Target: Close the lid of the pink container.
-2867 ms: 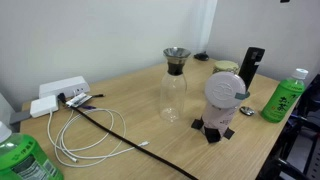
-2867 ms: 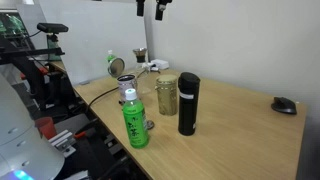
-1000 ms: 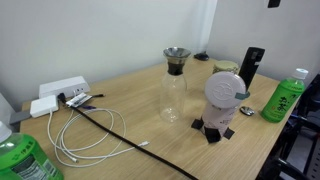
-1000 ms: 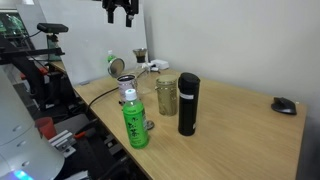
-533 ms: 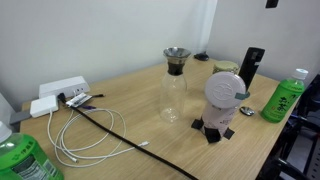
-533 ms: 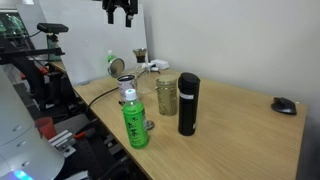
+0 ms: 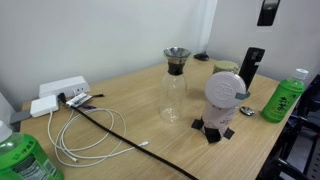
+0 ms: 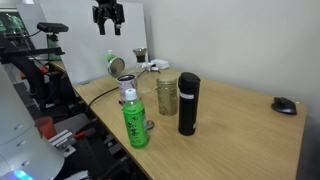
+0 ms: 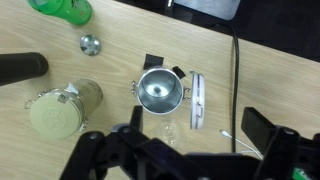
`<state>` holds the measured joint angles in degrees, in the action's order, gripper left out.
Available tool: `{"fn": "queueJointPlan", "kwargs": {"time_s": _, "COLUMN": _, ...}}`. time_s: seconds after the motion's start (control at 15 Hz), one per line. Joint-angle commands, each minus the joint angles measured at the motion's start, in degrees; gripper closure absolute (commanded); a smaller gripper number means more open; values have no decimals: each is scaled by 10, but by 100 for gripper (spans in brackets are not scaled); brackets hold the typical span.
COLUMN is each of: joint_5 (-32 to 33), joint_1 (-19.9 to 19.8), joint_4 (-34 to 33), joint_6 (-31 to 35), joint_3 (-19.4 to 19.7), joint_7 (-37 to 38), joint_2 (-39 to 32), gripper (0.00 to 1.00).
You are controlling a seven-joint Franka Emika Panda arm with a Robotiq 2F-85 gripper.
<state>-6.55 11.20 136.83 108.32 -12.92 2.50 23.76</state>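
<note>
The pink container (image 7: 220,112) stands open on the wooden table, with its round lid (image 7: 223,89) tipped up on the clasp. In the wrist view I look straight down into its shiny metal inside (image 9: 160,90), with the lid (image 9: 197,100) seen edge-on beside it. The container also shows in an exterior view (image 8: 124,79), partly behind a green bottle. My gripper (image 9: 185,150) is open and empty, high above the container. It shows in both exterior views (image 7: 267,12) (image 8: 108,20).
A glass carafe (image 7: 175,85) stands beside the container. A beige jar (image 9: 65,110), a black flask (image 8: 188,103) and a green bottle (image 8: 135,120) stand near it. A black cable (image 9: 236,60), white cables (image 7: 75,135) and a power strip (image 7: 58,90) lie on the table.
The gripper has moved sideways along the table and a little lower, to a place above the open container. The container and lid have not moved.
</note>
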Motion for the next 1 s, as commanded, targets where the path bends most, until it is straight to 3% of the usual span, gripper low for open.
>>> {"fn": "queueJointPlan", "kwargs": {"time_s": 0.0, "joint_5": 53, "joint_1": 2, "joint_4": 13, "joint_6": 19, "joint_3": -27, "joint_7": 45, "joint_2": -7, "gripper": 0}}
{"fn": "queueJointPlan", "kwargs": {"time_s": 0.53, "joint_5": 48, "joint_1": 16, "joint_4": 12, "joint_6": 7, "joint_3": -26, "joint_7": 43, "joint_2": -10, "gripper": 0}}
{"fn": "queueJointPlan", "kwargs": {"time_s": 0.93, "joint_5": 93, "joint_1": 27, "joint_4": 11, "joint_6": 19, "joint_3": -67, "joint_7": 92, "joint_2": -24, "gripper": 0}}
